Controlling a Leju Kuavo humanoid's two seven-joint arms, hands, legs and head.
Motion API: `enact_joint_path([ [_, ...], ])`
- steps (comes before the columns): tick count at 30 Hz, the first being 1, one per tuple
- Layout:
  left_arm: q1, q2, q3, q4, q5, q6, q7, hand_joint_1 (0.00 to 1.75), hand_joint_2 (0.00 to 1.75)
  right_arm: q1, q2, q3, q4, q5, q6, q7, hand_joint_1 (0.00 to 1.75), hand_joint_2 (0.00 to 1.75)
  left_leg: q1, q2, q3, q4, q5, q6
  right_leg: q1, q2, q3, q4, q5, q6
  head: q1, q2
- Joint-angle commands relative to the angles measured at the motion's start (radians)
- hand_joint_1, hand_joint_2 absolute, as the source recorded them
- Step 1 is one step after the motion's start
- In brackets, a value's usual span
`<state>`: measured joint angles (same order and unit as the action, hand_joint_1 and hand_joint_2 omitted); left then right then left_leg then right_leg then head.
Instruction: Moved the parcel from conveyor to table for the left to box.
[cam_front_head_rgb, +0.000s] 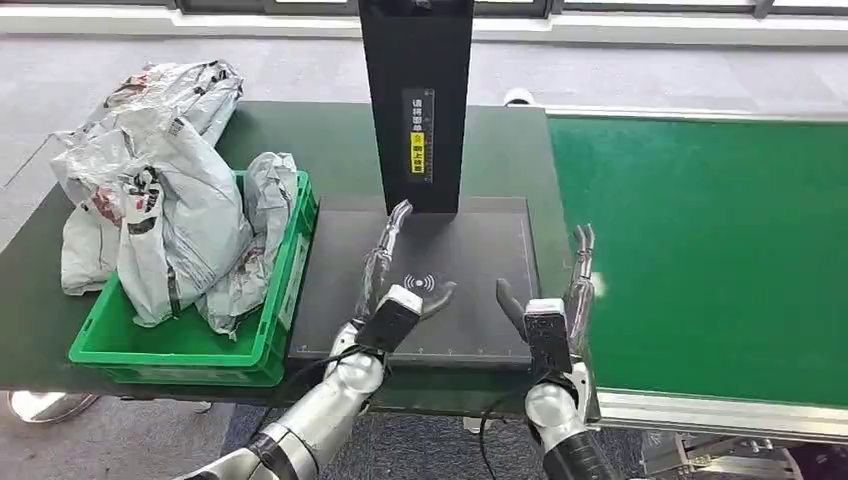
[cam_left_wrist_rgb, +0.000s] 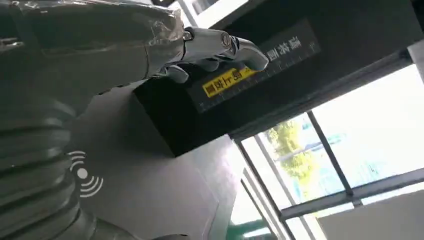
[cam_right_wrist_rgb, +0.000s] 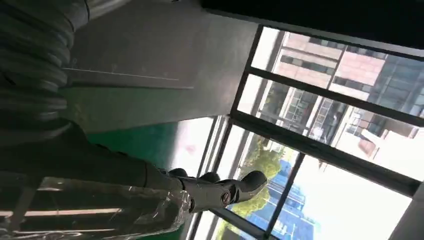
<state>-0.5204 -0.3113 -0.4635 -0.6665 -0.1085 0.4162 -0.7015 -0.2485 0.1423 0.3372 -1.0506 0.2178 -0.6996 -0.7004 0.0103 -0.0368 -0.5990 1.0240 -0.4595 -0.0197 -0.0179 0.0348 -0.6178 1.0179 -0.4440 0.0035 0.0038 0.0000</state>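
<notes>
even daylight lit the head view, sharp throughout. windows (cam_right_wrist_rgb: 320, 125) at three o'clock blew out white in both wrist views; the near hand covers blurred.

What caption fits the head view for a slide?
Both hands, left and right, open over the grey pad; parcels fill the green bin.

Two silver jointed forearms end in the left hand (cam_front_head_rgb: 392, 285) and right hand (cam_front_head_rgb: 553, 295): black wrist blocks, dark thumbs, chrome fingers (wrapped in clear film), black cables looping beneath.
</notes>
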Motion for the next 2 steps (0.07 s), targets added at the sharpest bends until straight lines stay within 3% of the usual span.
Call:
enact_joint_path([
  [1, -0.073, 0.039, -0.023, 0.049, 0.044, -0.024, 0.003, 0.0, 1.75, -0.039, -0.014, 0.02, 0.018, 0.003, 0.001, 0.002, 0.0, 1.75, 0.0, 0.005, 0.004, -0.002, 0.0, 0.001, 0.001, -0.001, 0.003, -0.002, 0.001, -0.001, 0.0, 0.0],
  [2, -0.073, 0.039, -0.023, 0.049, 0.044, -0.024, 0.003, 0.0, 1.75, -0.039, -0.014, 0.02, 0.018, 0.003, 0.001, 0.002, 0.0, 1.75, 0.0, 0.003, 0.002, -0.001, 0.0, 0.0, 0.001, -0.002, 0.001, -0.001, 0.0, -0.001, 0.0, 0.0],
])
